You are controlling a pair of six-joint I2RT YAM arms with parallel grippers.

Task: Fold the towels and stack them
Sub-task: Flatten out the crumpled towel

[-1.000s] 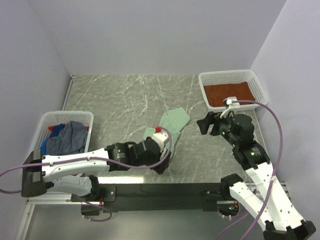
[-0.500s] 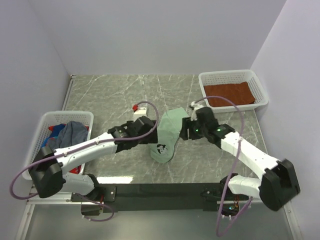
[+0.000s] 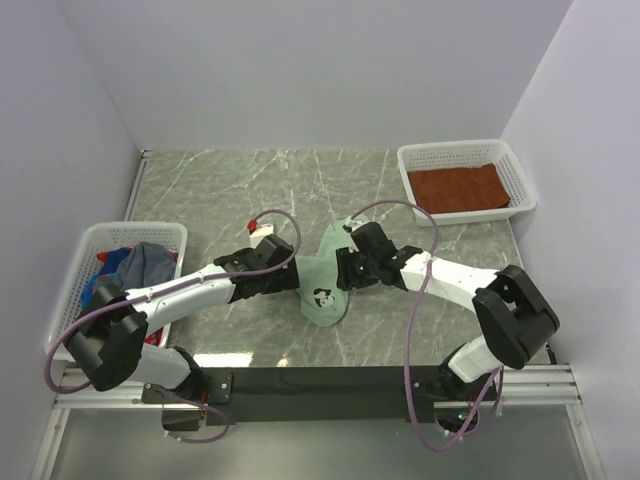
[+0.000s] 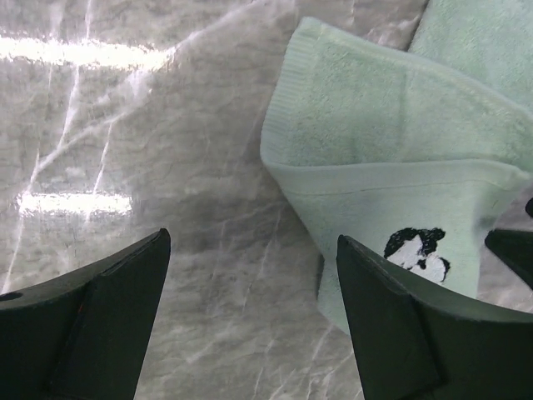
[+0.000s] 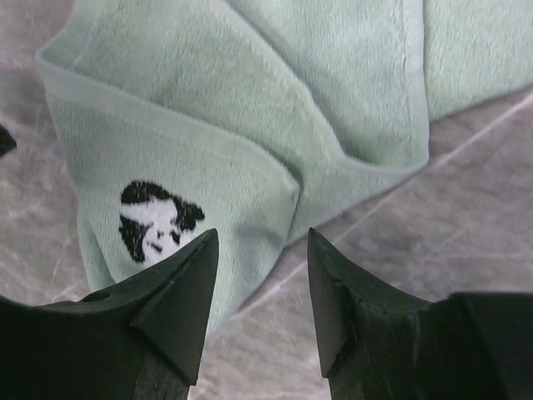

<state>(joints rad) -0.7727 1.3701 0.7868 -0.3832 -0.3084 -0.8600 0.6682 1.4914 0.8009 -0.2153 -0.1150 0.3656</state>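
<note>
towel runs lengthwise away from me; left gripper wide beside its left edge, right gripper narrower, empty, over its right.

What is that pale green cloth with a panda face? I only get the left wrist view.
Observer: A mint-green towel, folded over itself, lying in the middle of the table.
Operator: Is another arm nearby?
Observer: Yes, the right end effector, open, is poised over the towel's opposite edge.
Operator: Any other towels?
Observer: A rust-brown towel lies flat in a white basket at the far right corner.
</note>
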